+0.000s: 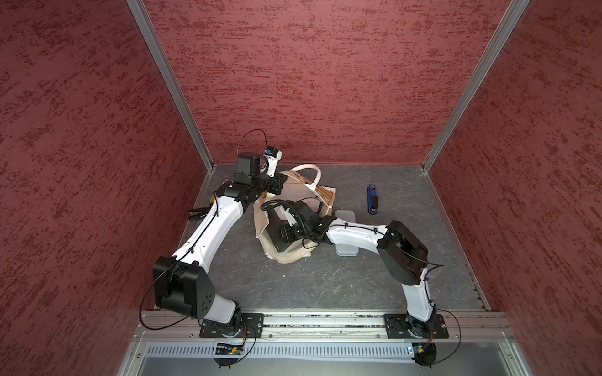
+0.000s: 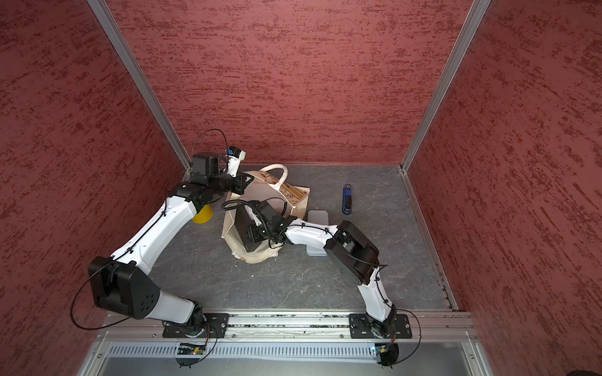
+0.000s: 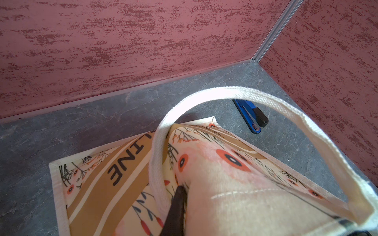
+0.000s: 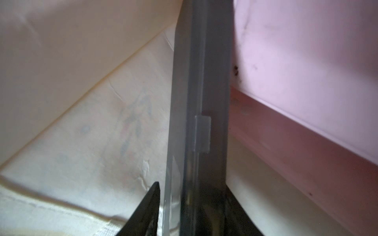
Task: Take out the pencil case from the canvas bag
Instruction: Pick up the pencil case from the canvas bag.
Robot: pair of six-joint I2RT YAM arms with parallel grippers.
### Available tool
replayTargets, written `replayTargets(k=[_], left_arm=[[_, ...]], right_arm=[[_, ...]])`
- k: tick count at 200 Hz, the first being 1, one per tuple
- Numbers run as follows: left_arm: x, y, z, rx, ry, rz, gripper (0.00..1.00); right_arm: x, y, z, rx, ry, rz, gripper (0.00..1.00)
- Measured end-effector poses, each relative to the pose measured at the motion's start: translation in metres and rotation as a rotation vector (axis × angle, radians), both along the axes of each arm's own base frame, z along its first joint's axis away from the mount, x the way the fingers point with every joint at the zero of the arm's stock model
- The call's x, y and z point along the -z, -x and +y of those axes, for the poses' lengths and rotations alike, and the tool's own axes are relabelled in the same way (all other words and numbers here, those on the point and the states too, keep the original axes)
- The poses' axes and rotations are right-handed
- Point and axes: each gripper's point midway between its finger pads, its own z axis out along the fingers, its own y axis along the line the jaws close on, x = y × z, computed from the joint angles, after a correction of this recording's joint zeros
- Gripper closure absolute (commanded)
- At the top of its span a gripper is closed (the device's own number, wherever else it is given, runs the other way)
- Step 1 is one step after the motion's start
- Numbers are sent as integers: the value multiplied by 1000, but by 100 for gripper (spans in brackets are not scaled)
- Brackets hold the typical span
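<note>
Top views give us the canvas bag (image 1: 294, 257) (image 2: 257, 255) at mid-frame on the grey surface (image 1: 293, 286), left jaws pinching its upper rim, right jaws inside it. Left wrist: a dark finger (image 3: 177, 206) presses printed fabric beside the handle (image 3: 245, 94). Right wrist: jaws straddle the grey pencil case (image 4: 200, 102) inside the bag; whether they clamp it, we cannot tell.
</note>
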Motion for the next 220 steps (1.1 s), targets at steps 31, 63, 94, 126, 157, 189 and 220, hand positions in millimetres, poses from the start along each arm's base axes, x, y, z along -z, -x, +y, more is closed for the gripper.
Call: replayTargets(k=[31, 63, 94, 126, 157, 189, 220], left_arm=[[0, 0, 0, 0, 0, 0, 100], [0, 0, 0, 0, 0, 0, 100], [0, 0, 0, 0, 0, 0, 100], [0, 0, 0, 0, 0, 0, 100], [0, 0, 0, 1, 1, 0, 100], [0, 0, 0, 1, 0, 0, 100], [0, 0, 0, 1, 0, 0, 100]], right_arm=[[-2, 1, 3, -2, -18, 10, 52], [-2, 1, 2, 7, -21, 20, 51], [3, 1, 2, 15, -15, 33, 53], [12, 2, 1, 17, 1, 47, 53], [13, 2, 1, 19, 4, 52, 57], [13, 1, 1, 19, 4, 51, 60], [13, 2, 1, 19, 6, 52, 66]])
